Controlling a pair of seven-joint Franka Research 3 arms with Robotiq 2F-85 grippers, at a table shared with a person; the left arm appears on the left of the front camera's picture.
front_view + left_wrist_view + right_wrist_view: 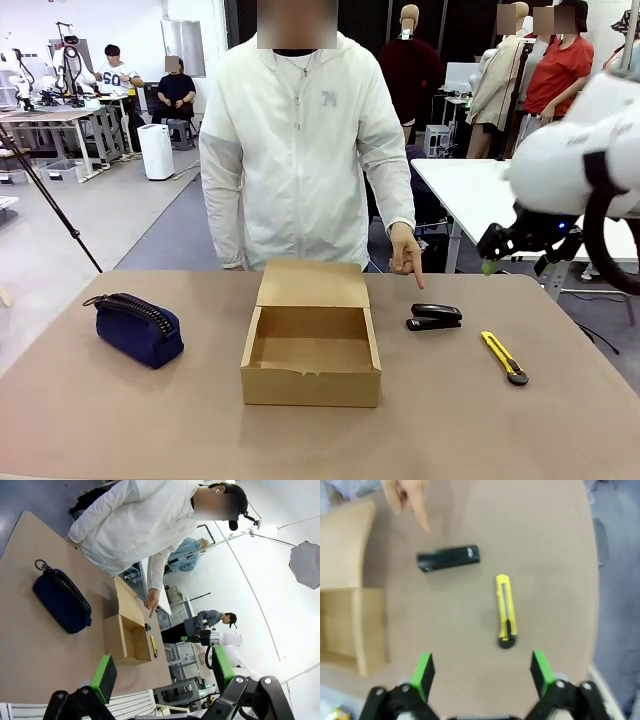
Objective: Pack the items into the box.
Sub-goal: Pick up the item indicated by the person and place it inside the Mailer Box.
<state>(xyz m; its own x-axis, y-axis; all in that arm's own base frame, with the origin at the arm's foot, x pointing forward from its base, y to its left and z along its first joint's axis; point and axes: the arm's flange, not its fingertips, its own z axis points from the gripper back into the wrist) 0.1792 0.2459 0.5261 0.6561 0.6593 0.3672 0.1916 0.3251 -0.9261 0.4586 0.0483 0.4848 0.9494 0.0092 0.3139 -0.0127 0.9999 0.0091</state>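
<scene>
Closest in, to the right gripper (482,672): hovers above the brown table (470,610) with green pads spread wide, gripping nothing. Looks straight down on the slim yellow-and-black utility knife (505,611), lying flat just ahead of the pads, and beyond it on the black stapler (448,558). Reads like lining up for a first pick.

Same story for the left gripper (164,672): held high, jaws fully apart, empty, looking across at the navy blue fabric pouch with the black zipper (60,600) on its own side of the table. Sensible split, judging by the layout: pouch for the left arm, knife and stapler for the right.

On to mid-table and the small brown cardboard box (310,385): sits square in the centre, holds nothing, hinged flap folded back toward the far side, out of the way of anything coming in from above. Pouch well apart on its left, stapler and knife on its right, none touching the carton. Nothing packed yet, so right at the start of the job.

Farther back, a person's hand (406,252): index finger aimed down at the stapler, just behind it, not touching. Looks like a cue for which item to take first. Behind that, the person in a white jacket (300,150), standing at the far edge.
</scene>
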